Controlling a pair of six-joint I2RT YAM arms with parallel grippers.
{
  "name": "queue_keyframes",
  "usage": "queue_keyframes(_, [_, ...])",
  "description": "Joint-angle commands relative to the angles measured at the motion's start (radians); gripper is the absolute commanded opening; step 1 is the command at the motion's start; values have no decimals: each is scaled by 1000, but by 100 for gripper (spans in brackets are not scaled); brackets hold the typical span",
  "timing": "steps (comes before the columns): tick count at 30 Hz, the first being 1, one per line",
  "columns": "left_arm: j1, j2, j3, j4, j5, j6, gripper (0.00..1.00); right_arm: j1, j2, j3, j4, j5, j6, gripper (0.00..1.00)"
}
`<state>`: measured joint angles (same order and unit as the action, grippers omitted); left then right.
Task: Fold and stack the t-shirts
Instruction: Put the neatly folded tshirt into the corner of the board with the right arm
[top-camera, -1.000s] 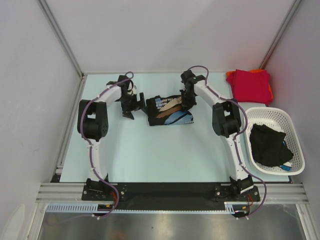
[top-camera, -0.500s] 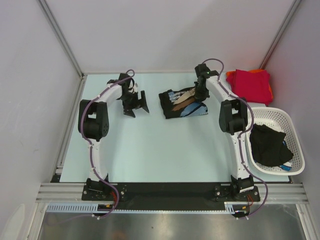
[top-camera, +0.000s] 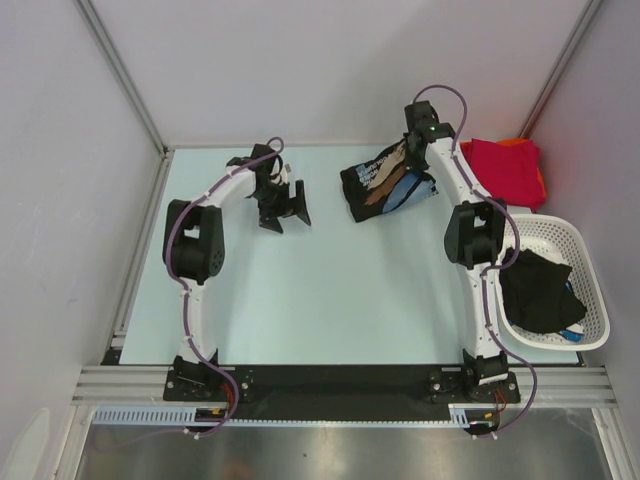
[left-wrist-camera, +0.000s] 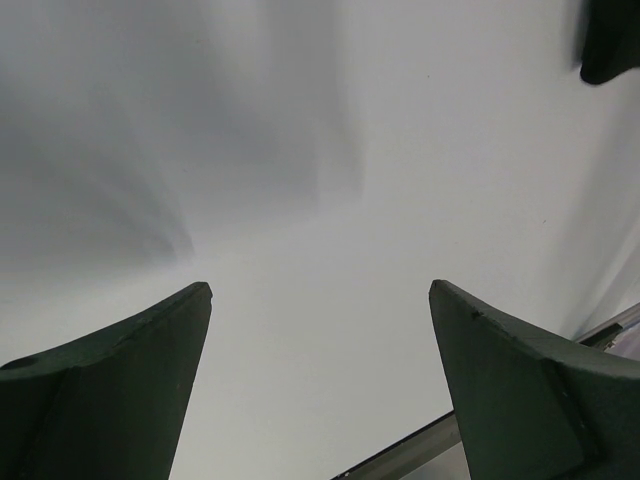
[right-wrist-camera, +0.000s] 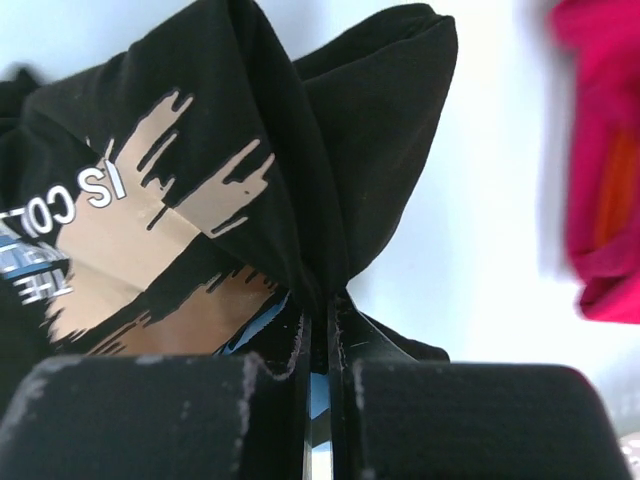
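Your right tool (top-camera: 405, 162) (right-wrist-camera: 318, 310) is clenched on a fold of the black printed t-shirt (top-camera: 385, 185) (right-wrist-camera: 250, 150), which sits bunched toward the far right of the worktop (top-camera: 330, 290). Just beyond it, in the far right corner, the crimson red t-shirt (top-camera: 500, 168) (right-wrist-camera: 600, 150) lies on top of the orange t-shirt (top-camera: 515, 143) (right-wrist-camera: 610, 215). Your left tool (top-camera: 290, 205) (left-wrist-camera: 320, 290) is released, jaws spread wide over bare worktop toward the far left. Another black t-shirt (top-camera: 538, 290) lies crumpled in the white lattice basket (top-camera: 590, 270) at the right edge.
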<state>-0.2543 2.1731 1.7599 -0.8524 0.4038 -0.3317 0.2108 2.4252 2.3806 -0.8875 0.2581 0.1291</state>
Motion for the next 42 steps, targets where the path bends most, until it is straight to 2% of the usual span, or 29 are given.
queue_keyframes(1, [-14,-21,41,-4,24,5,96,-28,-98,88,59,72,-26,0])
queue_keyframes(18, [-40,-41,16,-33,-2,33,96,-128,-141,86,93,148,-111,0])
queue_keyframes(28, [-51,-39,6,-40,-2,36,96,-201,-206,39,197,262,-204,0])
queue_keyframes(42, [-60,-41,-11,-60,-13,53,96,-350,-262,-29,257,213,-238,0])
